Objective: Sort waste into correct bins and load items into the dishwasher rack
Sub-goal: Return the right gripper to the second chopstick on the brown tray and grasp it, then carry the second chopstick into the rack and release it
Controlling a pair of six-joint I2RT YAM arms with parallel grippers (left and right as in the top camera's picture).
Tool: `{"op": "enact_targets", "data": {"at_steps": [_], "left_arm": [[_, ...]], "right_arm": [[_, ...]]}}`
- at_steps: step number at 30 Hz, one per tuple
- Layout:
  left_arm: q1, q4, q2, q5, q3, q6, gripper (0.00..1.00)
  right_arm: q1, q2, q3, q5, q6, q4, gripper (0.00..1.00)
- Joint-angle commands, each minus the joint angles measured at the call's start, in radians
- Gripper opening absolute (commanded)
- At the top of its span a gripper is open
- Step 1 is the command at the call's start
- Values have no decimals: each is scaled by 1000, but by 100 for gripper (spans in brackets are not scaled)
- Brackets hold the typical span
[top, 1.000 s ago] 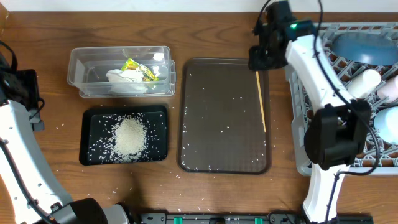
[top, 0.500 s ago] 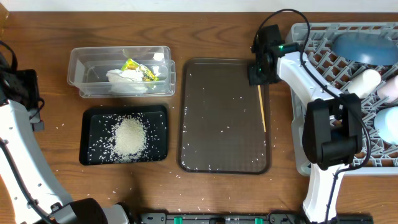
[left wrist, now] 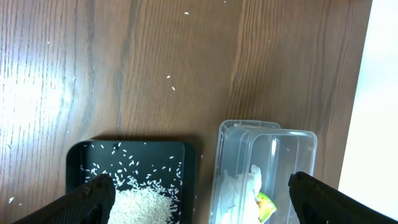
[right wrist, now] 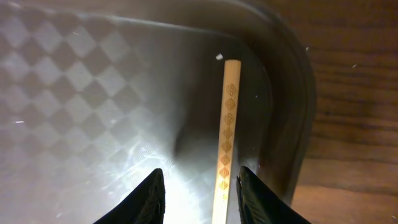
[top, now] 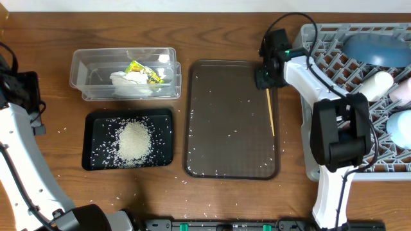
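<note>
Chopstick (right wrist: 227,118) straddled by right tool (right wrist: 200,190), jaws apart yet narrower than before | left tool (left wrist: 202,194) spread wide, unmoved

overhead cam: fixed above the table (top: 225,32), looking straight down. far enough to take in the clear tub (top: 83,70), black tray (top: 128,111), brown tray (top: 231,122) and the grey rack (top: 395,151), which is cut off at the right edge.

left wrist cam: high up, facing down at the wood. black tray (left wrist: 130,152) and clear tub (left wrist: 298,162) sit low in frame, between the left gripper (left wrist: 200,199) fingertips. overhead shares both.

right wrist cam: very close over the brown tray (right wrist: 93,93). a chopstick (right wrist: 226,137) runs up from the right gripper (right wrist: 202,194). overhead shares that chopstick (top: 271,112) and the tray rim.

the two wrist views do not overlap.
</note>
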Motion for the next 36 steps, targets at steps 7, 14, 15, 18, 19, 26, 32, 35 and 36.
{"op": "enact_targets", "data": {"at_steps": [7,14,15,18,19,26,32,35,36], "left_arm": [[6,-4,1,-5,3,-9,92],[6,-4,1,-5,3,-9,92],[6,-4,1,-5,3,-9,92],[6,-4,1,-5,3,-9,92],[6,-4,1,-5,3,-9,92],[6,-4,1,-5,3,-9,92],[6,-4,1,-5,3,-9,92],[6,-4,1,-5,3,-9,92],[6,-4,1,-5,3,-9,92]], "right_arm": [[13,25,-8,59,19,1,37],[22,34,-10,55,60,-1,23],[25,38,-10,55,61,-1,22],[36,54,-10,60,76,0,20],[41,63,-10,59,79,0,20],[53,61,-9,55,119,-12,3],[29,-11,28,51,132,-56,1],[-7,-71,78,43,131,-100,1],[-23,-96,98,40,130,-118,1]]}}
